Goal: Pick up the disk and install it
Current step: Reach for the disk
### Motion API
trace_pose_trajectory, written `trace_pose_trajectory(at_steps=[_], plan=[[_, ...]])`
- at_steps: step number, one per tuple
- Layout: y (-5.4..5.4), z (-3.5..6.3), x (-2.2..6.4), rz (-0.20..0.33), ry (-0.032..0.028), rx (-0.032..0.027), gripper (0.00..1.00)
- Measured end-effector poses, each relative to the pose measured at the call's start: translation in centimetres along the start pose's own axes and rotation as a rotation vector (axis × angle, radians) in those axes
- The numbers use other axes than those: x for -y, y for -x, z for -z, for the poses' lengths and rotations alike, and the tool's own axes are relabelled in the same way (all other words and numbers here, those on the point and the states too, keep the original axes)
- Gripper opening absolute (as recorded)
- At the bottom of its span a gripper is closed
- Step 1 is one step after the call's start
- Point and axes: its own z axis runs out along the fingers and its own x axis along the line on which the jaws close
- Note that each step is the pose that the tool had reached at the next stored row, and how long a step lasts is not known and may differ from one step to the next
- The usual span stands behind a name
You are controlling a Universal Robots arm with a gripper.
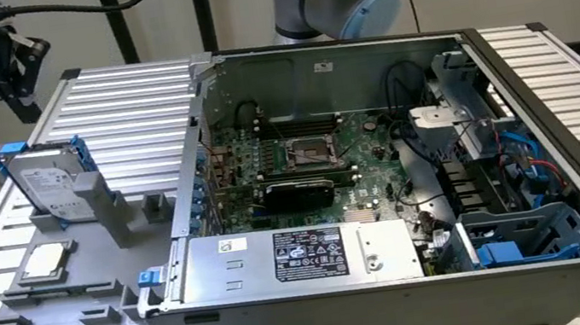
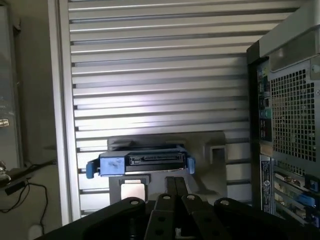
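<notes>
Stand: we see a grey plastic stand point(image 1: 102, 212) holding the blue-framed silver-grey disk point(image 1: 49, 185) upright, on the exterior view's left of the open grey computer case point(image 1: 402, 297).
Arm: black gripper point(image 1: 26, 105) high beside that case, fingers point(image 2: 171, 189) together, empty.
Surface: ribbed aluminium table point(image 1: 131, 100).

Exterior view: soft, even light, mild sheen on ribbed silver aluminium table point(image 1: 131, 100); wrist view dimmer, white glare band across its slats, black metal gripper point(image 2: 175, 180) near-silhouetted, grey perforated computer case point(image 2: 292, 110) shaded.
</notes>
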Motion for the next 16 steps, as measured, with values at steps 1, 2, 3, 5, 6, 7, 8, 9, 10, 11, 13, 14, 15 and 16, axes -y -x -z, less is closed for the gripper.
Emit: trace_pose_trajectory(at_steps=[1, 2, 3, 5, 6, 7, 8, 9, 10, 11, 13, 14, 15, 16], plan=[[-0.5, -0.07, 0.04, 0.000, 0.0000, -0.0003, 0.00], [-0.9, -0.15, 0.07, 0.000, -0.0001, -0.0006, 0.00], [-1.4, -0.24, 0.11, 0.000, -0.0001, -0.0010, 0.00], [-2.3, -0.44, 0.18, 0.000, -0.0001, -0.0016, 0.00], [-2.8, -0.55, 0.21, 0.000, -0.0002, -0.0019, 0.00], [-3.2, -0.66, 0.23, 0.000, -0.0002, -0.0019, 0.00], [-3.7, -0.78, 0.25, 0.000, -0.0002, -0.0019, 0.00], [-4.0, -0.90, 0.25, 0.000, -0.0002, -0.0018, 0.00], [-4.2, -1.00, 0.25, 0.000, -0.0002, -0.0019, 0.00], [-4.4, -1.12, 0.23, 0.001, -0.0001, -0.0018, 0.00], [-4.6, -1.31, 0.17, 0.003, 0.0000, -0.0018, 0.00], [-4.6, -1.38, 0.13, 0.003, -0.0001, -0.0021, 0.00], [-4.7, -1.45, 0.09, 0.004, -0.0001, -0.0024, 0.00], [-4.7, -1.50, 0.05, 0.005, -0.0002, -0.0031, 0.00]])
